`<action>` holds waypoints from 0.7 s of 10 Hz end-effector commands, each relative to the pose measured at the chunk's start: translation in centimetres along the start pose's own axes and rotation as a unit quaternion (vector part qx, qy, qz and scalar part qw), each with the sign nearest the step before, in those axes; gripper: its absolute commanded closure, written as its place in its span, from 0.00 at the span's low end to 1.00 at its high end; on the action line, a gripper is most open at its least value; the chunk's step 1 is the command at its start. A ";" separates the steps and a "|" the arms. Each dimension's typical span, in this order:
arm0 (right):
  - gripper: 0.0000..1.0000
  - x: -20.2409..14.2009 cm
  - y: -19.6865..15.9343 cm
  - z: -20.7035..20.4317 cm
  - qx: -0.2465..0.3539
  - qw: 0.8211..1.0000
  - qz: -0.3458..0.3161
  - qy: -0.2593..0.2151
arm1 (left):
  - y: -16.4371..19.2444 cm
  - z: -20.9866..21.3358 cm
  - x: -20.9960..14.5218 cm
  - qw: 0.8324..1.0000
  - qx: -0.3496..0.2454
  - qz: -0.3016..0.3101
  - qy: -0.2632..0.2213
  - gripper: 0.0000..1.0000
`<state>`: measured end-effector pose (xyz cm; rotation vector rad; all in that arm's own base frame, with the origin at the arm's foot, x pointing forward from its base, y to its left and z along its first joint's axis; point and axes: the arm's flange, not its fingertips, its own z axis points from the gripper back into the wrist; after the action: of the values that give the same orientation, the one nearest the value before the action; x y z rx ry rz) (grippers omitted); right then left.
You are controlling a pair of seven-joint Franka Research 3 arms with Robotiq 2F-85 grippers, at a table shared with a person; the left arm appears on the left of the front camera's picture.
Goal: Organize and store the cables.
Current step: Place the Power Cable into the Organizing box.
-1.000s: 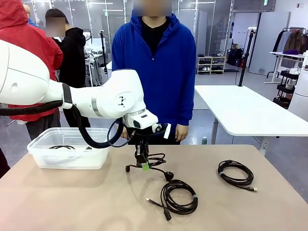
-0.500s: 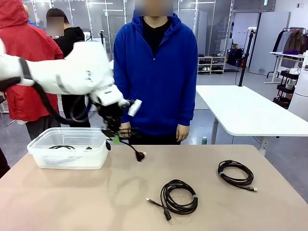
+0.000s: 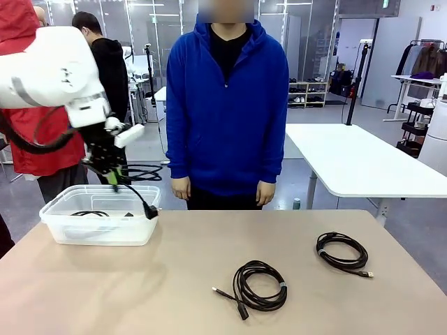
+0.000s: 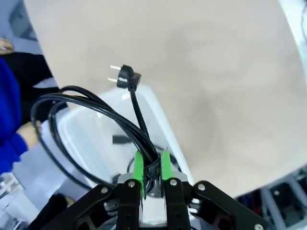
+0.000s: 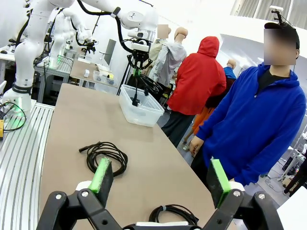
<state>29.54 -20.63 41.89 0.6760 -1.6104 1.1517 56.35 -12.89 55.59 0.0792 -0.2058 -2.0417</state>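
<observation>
1. Left gripper [image 3: 116, 176], black with green pads, is raised above the near-right part of a clear rectangular plastic bin [image 3: 98, 230]. Its jaws are nearly closed, pinched on a thin black coiled cable [image 4: 137, 111].
2. In the left wrist view the green pads [image 4: 138, 165] clamp the bunched strands of that cable. The loops fan out to one side, and a two-pin black plug [image 4: 124, 76] sticks out above the bin's rim.
3. In the front view the held cable's loops hang beside the gripper. One end trails down with its plug at the bin's right rim; can't tell if it touches.
4. A second thin black cable [image 3: 89, 213] lies inside the bin, on the bottom.
5. Another black coiled cable [image 3: 260, 285] lies flat on the beige tabletop [image 3: 160, 279], near the front centre, with a plug end pointing left.
6. A fourth black coiled cable [image 3: 341, 251] lies on the right part of the table, well apart from the bin.
7. Right gripper [image 5: 160, 175] has its jaws spread wide with nothing between the pads. It is off the table, looking along it toward the bin.
8. A person in a blue hoodie [image 3: 227, 105] stands at the far edge, arms hanging.
</observation>
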 end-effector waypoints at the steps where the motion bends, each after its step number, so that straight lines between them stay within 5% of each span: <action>1: 0.00 0.0 0.1 0.0 0.001 1.000 0.010 0.004 | -1.0 1.1 -2.9 1.000 -0.005 0.006 0.006 0.84; 7: 0.00 0.0 0.1 0.0 0.001 1.000 0.010 0.004 | 1.1 -6.2 -11.3 0.979 -0.009 0.203 -0.028 0.84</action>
<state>29.54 -20.63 41.90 0.6757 -1.6105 1.1517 61.49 -3.76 49.59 -0.0019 -0.1706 -1.7128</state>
